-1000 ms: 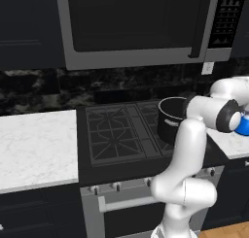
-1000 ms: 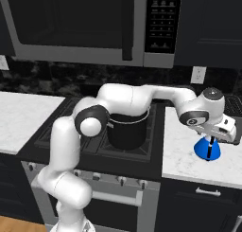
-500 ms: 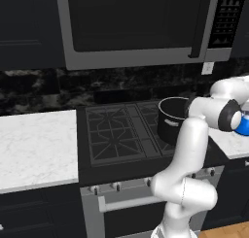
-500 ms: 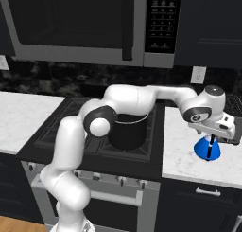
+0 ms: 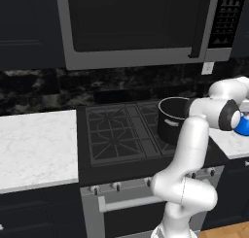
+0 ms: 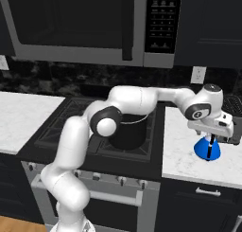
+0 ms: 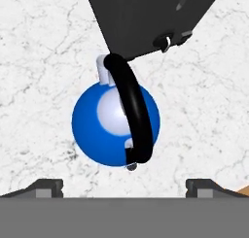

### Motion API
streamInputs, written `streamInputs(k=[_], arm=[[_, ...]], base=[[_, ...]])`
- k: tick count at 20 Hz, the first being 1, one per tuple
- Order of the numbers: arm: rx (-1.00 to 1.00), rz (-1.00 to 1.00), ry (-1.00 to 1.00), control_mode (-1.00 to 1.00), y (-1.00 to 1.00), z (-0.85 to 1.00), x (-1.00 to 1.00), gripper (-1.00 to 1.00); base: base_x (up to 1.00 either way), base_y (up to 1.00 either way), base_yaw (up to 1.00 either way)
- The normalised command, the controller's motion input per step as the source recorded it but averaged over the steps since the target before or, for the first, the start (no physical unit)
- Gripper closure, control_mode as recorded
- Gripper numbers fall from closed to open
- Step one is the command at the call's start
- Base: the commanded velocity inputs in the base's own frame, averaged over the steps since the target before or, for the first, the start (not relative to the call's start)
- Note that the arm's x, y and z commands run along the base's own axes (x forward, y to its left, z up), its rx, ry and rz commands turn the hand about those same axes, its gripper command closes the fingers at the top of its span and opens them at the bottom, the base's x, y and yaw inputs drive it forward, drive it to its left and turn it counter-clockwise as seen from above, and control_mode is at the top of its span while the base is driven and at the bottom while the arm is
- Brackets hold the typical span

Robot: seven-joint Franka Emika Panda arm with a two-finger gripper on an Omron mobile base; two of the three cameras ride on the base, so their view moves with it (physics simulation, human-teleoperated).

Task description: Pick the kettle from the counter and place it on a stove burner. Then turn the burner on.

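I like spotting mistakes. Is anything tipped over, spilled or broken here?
Nothing stands out. The kettle sits upright on the counter, the open gripper hangs above it, and the pot stands on the stove.

Small bright-blue dome kettle (image 7: 115, 124), upright, black arched handle on top, standing on the white marbled counter (image 7: 44, 62).

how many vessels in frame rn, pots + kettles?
2. A black pot sits on the stove's right side; a blue kettle stands on the counter right of the stove, under the open end effector. Nothing else evident.
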Motion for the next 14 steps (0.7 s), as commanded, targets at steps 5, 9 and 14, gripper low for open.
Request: streamInputs(k=[5,9,14], arm=[[0.01,0.0,0.04,-1.0,-0.08,-0.08,0.1,-1.0],[0.04,0.0,0.01,-1.0,-0.11,-0.03,0.08,-1.0],[0.08,0.0,0.0,-1.0,-0.09,0.0,0.0,-1.0]], base=[[0.0,0.0,0.0],[0.0,0.0,0.0],[0.0,0.0,0.0]])
